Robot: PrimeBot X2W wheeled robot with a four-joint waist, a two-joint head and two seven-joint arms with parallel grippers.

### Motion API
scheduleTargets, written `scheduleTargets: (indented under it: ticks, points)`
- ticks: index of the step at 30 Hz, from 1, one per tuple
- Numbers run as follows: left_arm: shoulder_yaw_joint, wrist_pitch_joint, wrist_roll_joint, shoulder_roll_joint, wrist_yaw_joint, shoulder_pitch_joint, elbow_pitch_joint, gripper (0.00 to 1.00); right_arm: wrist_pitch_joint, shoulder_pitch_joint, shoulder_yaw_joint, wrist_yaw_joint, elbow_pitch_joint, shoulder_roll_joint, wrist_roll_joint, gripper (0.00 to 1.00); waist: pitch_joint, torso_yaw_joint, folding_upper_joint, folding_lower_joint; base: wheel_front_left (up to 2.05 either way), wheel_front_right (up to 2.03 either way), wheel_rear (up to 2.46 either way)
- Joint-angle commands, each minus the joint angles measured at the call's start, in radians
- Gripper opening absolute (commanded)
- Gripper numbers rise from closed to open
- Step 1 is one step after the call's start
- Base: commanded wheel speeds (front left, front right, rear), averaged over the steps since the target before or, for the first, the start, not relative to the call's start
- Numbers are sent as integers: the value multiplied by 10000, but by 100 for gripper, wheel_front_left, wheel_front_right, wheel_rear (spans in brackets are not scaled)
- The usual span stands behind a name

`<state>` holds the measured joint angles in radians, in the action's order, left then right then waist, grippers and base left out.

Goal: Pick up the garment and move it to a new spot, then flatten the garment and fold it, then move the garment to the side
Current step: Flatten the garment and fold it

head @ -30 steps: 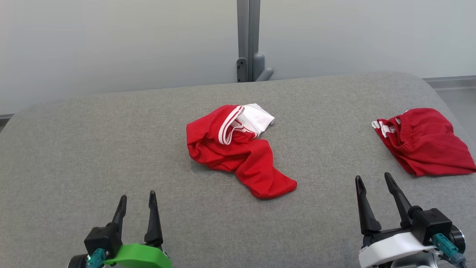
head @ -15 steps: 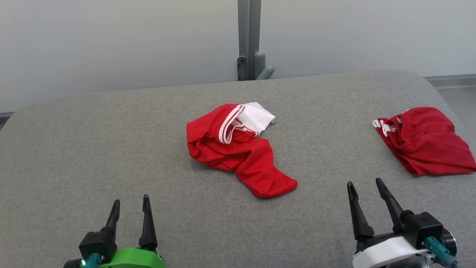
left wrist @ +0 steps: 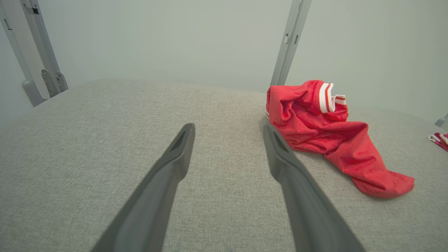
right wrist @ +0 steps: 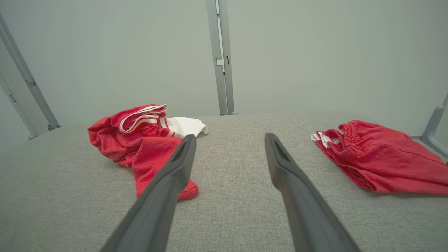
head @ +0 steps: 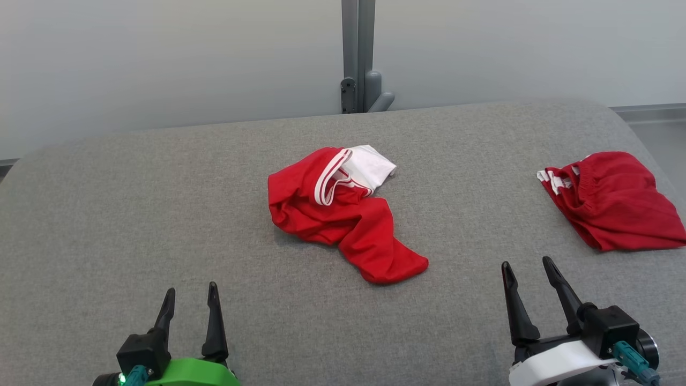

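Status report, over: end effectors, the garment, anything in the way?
Left end effector open, empty; right end effector open, empty. Red-and-white garment crumpled at centre, untouched. Second red garment far right, apart; nothing in the way.

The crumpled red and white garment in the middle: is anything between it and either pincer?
Nothing visible: just grey fabric surface lies between the crumpled red-and-white garment and the left pincer or right pincer.

- The left gripper (head: 191, 287), two long dark fingers on a green mount, has been drawn back toward the near edge of the grey fabric-covered table (head: 107, 214).
- The right gripper (head: 526, 260), dark fingers on a white mount, has been drawn back nearer too, and shifted slightly left.
- The head view has been tilted by a trace.
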<state>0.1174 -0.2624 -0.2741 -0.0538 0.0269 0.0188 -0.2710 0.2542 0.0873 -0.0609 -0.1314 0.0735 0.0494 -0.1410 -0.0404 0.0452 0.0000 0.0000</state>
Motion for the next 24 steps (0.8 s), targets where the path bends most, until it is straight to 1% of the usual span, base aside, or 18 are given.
scheduleTargets:
  ticks: [1, 7, 11, 17, 21, 24]
  points:
    - [-34, -26, 41, 2, -21, 31, -27, 100, 68, -67, 14, 15, 20, 22, -81, 100, 5, 1, 0, 0, 0, 0, 0]
    - [48, -26, 133, 14, -103, -75, -118, 100, 69, -117, 28, 15, 56, 22, -94, 100, 72, -15, 0, 0, 0, 0, 0]
    - [425, -26, 410, 20, -366, -588, -284, 100, 82, -147, 51, 15, 68, 22, -75, 100, 202, -76, 0, 0, 0, 0, 0]
    - [1433, 51, 892, 22, -923, -1987, -974, 100, 90, -326, -5, 15, 92, 24, -57, 100, 504, -340, 0, 0, 0, 0, 0]
    - [2215, 244, 1055, 20, -1185, -3228, -1638, 100, 91, -532, -123, 15, 67, 22, -65, 100, 950, -732, 0, 0, 0, 0, 0]
    - [2901, 463, 982, 21, -1330, -4211, -2236, 100, 99, -721, -199, 15, 50, 21, -74, 100, 1361, -1131, 0, 0, 0, 0, 0]
